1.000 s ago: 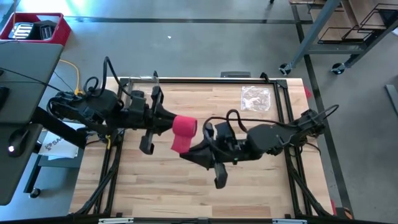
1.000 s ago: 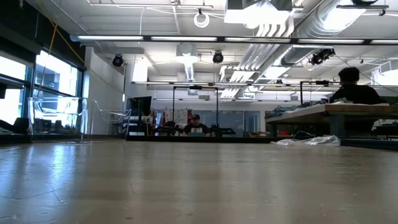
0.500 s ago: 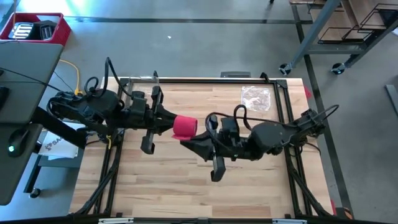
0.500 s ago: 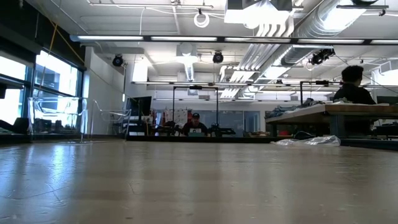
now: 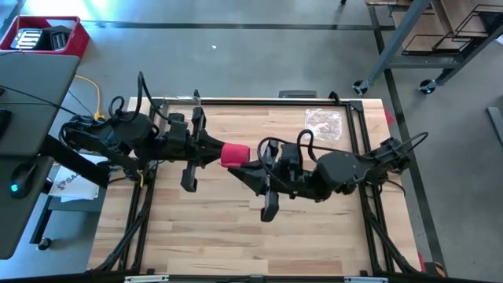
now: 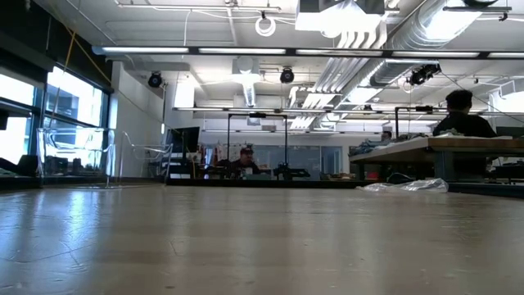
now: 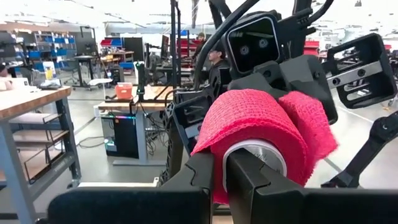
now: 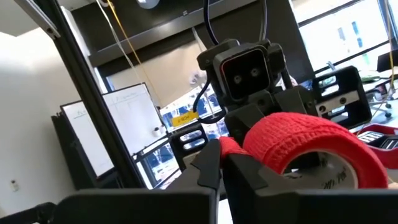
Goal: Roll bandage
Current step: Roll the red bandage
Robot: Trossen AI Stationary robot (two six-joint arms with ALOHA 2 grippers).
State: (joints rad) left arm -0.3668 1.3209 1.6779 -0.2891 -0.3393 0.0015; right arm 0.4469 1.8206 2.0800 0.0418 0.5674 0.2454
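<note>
Pinching the bandage (image 5: pixel 234 154), left gripper (image 5: pixel 218 152) stays closed while right gripper (image 5: pixel 245 170) starts to open.

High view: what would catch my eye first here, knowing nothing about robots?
A bright red bandage roll is held in mid-air over the middle of the wooden table, pinched from both sides by the left gripper and the right gripper, the left one shut on it, the right one just starting to open. At the table's far right corner lies a crinkled clear plastic bag.

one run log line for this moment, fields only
stage: rolling | object: bright red fabric bandage roll held above table | left gripper: shut on roll | right gripper: starting to open at roll
</note>
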